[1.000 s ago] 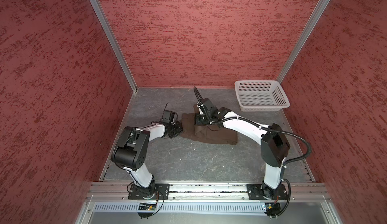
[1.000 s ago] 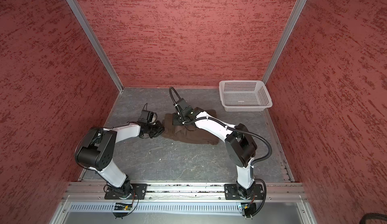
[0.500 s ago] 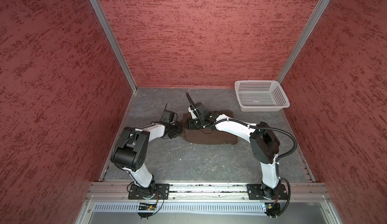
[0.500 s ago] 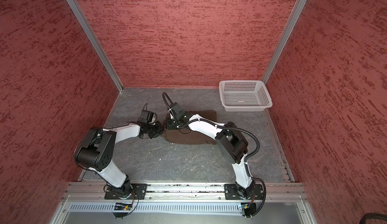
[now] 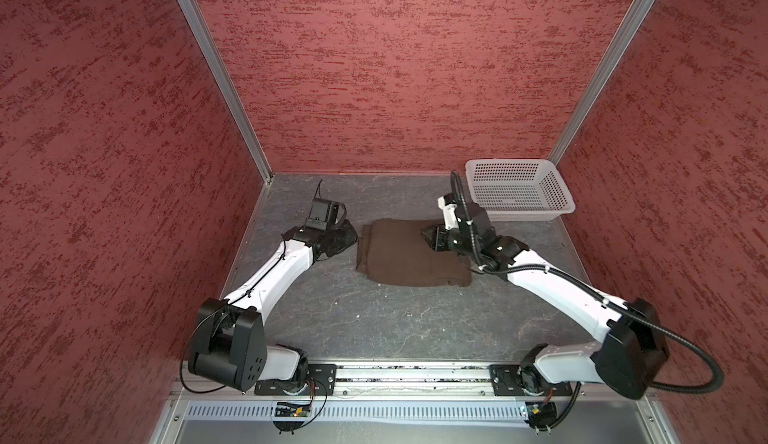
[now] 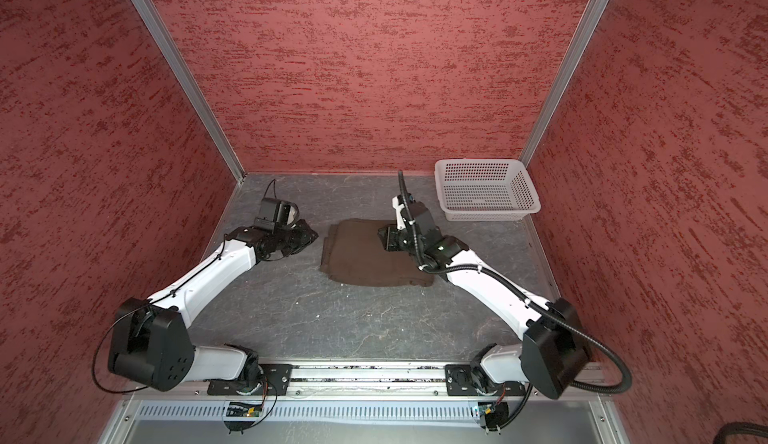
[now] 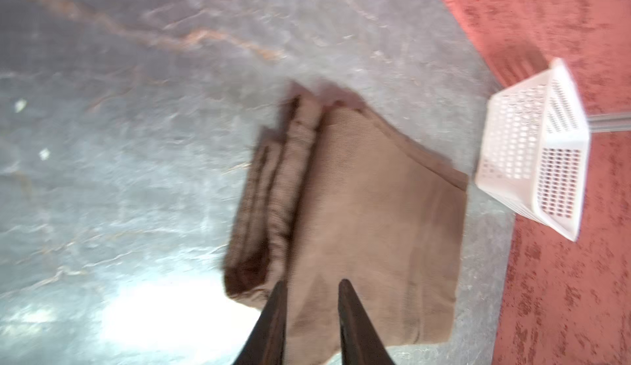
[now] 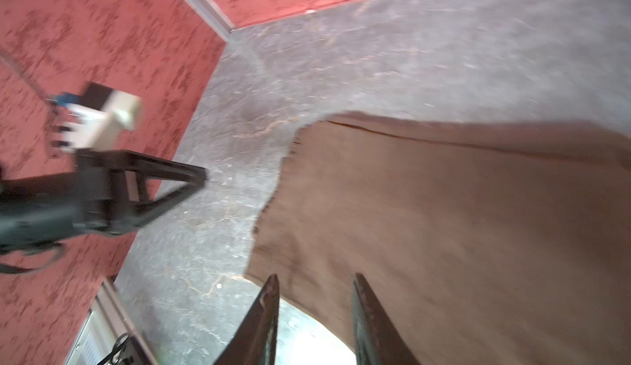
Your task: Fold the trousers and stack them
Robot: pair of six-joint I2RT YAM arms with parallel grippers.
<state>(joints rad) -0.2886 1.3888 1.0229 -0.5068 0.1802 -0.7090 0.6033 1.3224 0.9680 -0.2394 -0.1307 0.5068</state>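
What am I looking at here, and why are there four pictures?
Two white robot arms, the left arm and the right arm, are bolted to a rail at the front of a grey table. Two pictures look down from overhead; the other two come from a camera on each wrist, looking past its fingers. Folded dark brown trousers lie mid-table; a white perforated basket stands at the far right corner. The left hand sits beside the trousers, the right hand over them; both are open, holding nothing.
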